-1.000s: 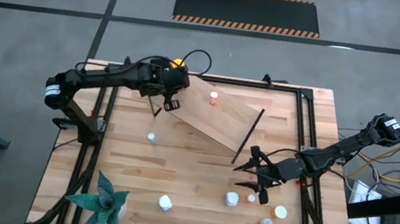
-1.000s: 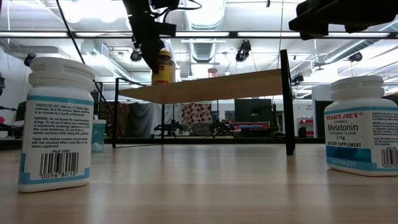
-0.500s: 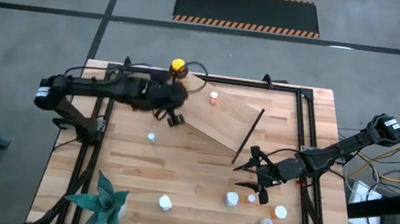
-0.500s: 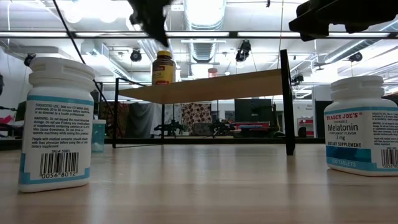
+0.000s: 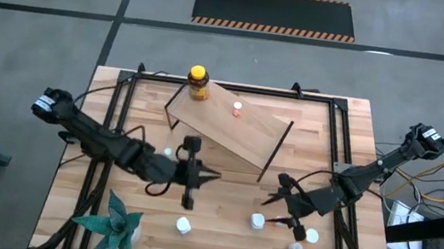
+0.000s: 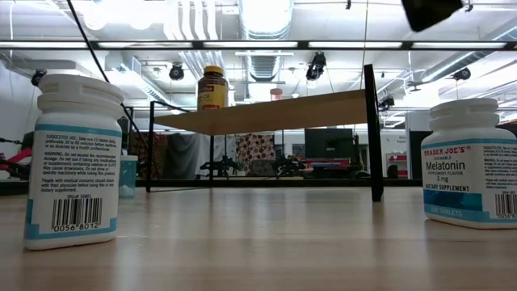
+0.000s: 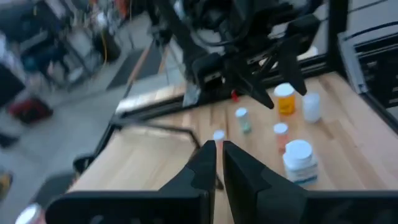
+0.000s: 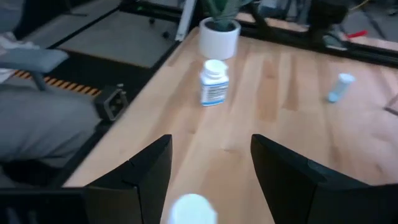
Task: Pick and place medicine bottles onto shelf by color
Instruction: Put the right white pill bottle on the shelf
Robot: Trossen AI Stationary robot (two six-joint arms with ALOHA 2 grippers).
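Observation:
An amber medicine bottle with a yellow cap (image 5: pixel 198 81) (image 6: pixel 212 87) stands upright on the far left corner of the tilted wooden shelf (image 5: pixel 242 131) (image 6: pixel 275 113). A small pink-capped bottle (image 5: pixel 237 108) also stands on the shelf. My left gripper (image 5: pixel 215 175) (image 7: pixel 216 154) is shut on nothing, hovering over the table's middle, near the shelf's near edge. My right gripper (image 5: pixel 272 210) (image 8: pixel 208 168) hangs open above a white bottle (image 5: pixel 257 221) (image 8: pixel 193 208) on the table's right. More small bottles (image 5: pixel 310 236) (image 5: pixel 296 248) stand beside it.
A white bottle (image 5: pixel 183 224) (image 8: pixel 214 81) and a green paper plant (image 5: pixel 114 222) stand near the near left corner. A teal-capped bottle (image 5: pixel 168 152) stands left of the shelf. In the low view, two large white bottles (image 6: pixel 73 158) (image 6: pixel 468 162) stand close by.
My left gripper has swung away from the amber bottle on the shelf's far left corner toward the table's near edge and middle, tipping from pointing down to almost level, and staying shut. The amber bottle stays upright on the shelf. My right gripper has risen slightly and rolled.

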